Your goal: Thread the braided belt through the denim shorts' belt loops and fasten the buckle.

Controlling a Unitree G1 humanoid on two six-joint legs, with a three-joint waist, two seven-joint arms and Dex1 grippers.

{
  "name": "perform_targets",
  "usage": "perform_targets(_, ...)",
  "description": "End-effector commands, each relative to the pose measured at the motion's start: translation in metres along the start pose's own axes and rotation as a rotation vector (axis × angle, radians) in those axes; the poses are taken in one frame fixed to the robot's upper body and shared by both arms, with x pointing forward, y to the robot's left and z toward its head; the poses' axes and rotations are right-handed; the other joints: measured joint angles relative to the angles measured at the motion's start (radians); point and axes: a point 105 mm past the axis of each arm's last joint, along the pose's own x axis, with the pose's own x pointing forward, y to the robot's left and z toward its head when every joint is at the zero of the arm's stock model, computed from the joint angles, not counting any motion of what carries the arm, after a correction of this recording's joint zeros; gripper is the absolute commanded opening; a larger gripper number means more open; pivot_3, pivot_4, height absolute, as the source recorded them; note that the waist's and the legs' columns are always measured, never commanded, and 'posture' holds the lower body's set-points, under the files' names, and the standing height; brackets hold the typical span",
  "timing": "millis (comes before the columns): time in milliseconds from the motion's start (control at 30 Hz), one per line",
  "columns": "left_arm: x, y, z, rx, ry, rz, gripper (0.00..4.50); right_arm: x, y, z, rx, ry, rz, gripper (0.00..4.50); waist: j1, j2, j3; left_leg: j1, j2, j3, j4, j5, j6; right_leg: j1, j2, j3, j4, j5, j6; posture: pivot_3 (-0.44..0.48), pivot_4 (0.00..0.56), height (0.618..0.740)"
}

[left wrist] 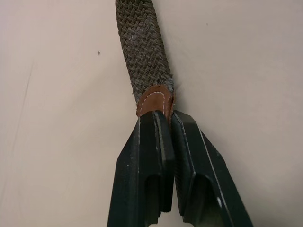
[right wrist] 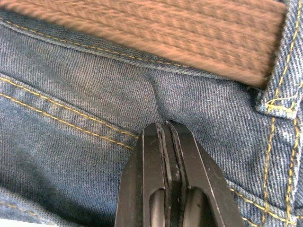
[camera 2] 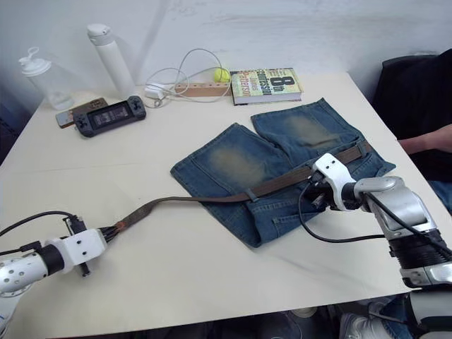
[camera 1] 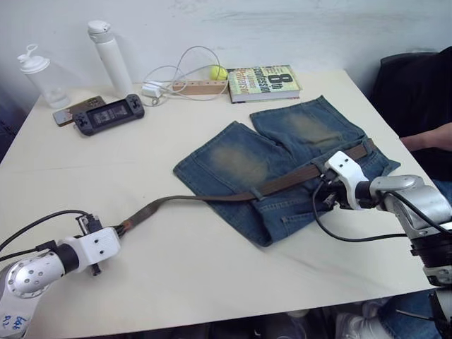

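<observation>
Threading in progress. Near left, the left gripper has its jaws clamped on the belt's leather tip, holding it just above the bare table, well clear of the shorts. From that grip the belt rises slightly and runs right and farther, crossing onto the shorts' waistband, where it passes under one loop near the middle and continues right toward the far-right corner; whether a buckle sits at that end cannot be told. Near right, the right gripper has its jaws together on a pinched fold of denim just below the waistband, apparently anchoring the shorts, with another loop beside it over the belt. Judged from this layout, the belt lies along most of the waistband and the step in hand is drawing its slack through while the shorts are held down. The next move probably calls for a steady pull, keeping the denim from bunching. Farther back lie a game console, book, white cable and two bottles.
</observation>
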Motion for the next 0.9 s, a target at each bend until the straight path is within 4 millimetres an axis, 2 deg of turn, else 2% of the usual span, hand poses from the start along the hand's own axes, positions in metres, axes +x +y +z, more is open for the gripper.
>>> perform_targets(33,-0.006,-0.009,-0.018,-0.08,0.059,-0.025,0.06,0.008,0.001,-0.009,0.007,0.043,-0.003,0.0,-0.001,0.0,0.0,0.0,0.0,0.0,0.0,0.0,0.0,0.0,0.0,0.0,0.0,0.0,0.0,0.0,0.15,0.74)
perform_targets(200,-0.02,-0.009,-0.032,-0.123,0.096,-0.035,0.06,0.009,0.001,-0.009,0.008,0.041,0.001,0.0,-0.006,0.0,-0.001,0.001,0.001,0.002,-0.001,-0.001,-0.001,-0.001,0.001,0.0,0.0,-0.001,-0.001,0.0,0.15,0.74)
perform_targets(333,-0.018,-0.014,-0.014,-0.194,-0.022,-0.08,0.06,0.009,0.002,-0.007,0.01,0.037,0.007,0.0,-0.006,0.0,-0.001,0.001,0.002,0.002,-0.001,-0.001,-0.001,-0.001,0.001,0.0,0.0,-0.001,-0.002,0.0,0.15,0.74)
perform_targets(433,-0.017,-0.017,0.012,-0.34,-0.184,-0.151,1.16,0.01,0.004,-0.005,0.009,0.031,0.015,0.0,-0.006,0.0,-0.001,0.001,0.002,0.002,-0.001,-0.001,0.0,-0.001,0.001,0.0,0.0,-0.001,-0.002,0.0,0.15,0.74)
perform_targets(500,-0.024,-0.015,0.027,-0.373,-0.269,-0.218,2.01,0.008,0.005,-0.001,-0.002,0.017,0.028,0.0,-0.006,-0.003,0.0,0.0,0.002,0.002,-0.001,-0.002,0.0,-0.001,0.001,0.0,0.0,-0.001,-0.002,0.0,0.15,0.74)
perform_targets(667,-0.039,0.017,0.062,-0.422,-0.455,-0.275,4.23,-0.003,0.012,0.02,-0.077,-0.07,0.099,0.0,0.002,-0.002,0.002,0.0,0.003,0.001,-0.001,-0.002,-0.001,-0.001,0.001,-0.001,-0.001,-0.001,-0.003,0.0,0.15,0.74)
perform_targets(700,-0.039,0.025,0.071,-0.427,-0.486,-0.29,4.44,-0.007,0.015,0.027,-0.089,-0.102,0.126,0.0,0.002,0.0,0.002,-0.001,0.003,0.001,-0.001,-0.002,-0.001,-0.002,0.001,-0.001,-0.001,-0.001,-0.003,0.0,0.15,0.74)
perform_targets(800,-0.034,0.036,0.12,-0.453,-0.612,-0.441,4.44,-0.031,0.022,0.047,-0.121,-0.183,0.189,0.0,0.006,0.009,0.011,-0.005,0.003,0.0,-0.001,-0.002,-0.001,-0.005,0.001,-0.002,0.0,-0.001,-0.003,0.0,0.15,0.74)
perform_targets(833,-0.027,0.034,0.143,-0.461,-0.665,-0.519,4.48,-0.042,0.025,0.049,-0.152,-0.185,0.208,0.32,0.01,0.01,0.011,-0.008,0.002,0.0,0.0,-0.002,-0.001,-0.007,0.001,-0.002,0.0,-0.001,-0.002,0.0,0.15,0.74)
perform_targets(900,-0.015,0.027,0.174,-0.461,-0.718,-0.63,4.5,-0.056,0.027,0.051,-0.183,-0.181,0.215,1.01,0.027,0.014,0.011,-0.019,0.0,-0.002,0.004,-0.001,-0.001,-0.018,0.0,-0.003,0.003,-0.001,-0.001,0.0,0.15,0.74)
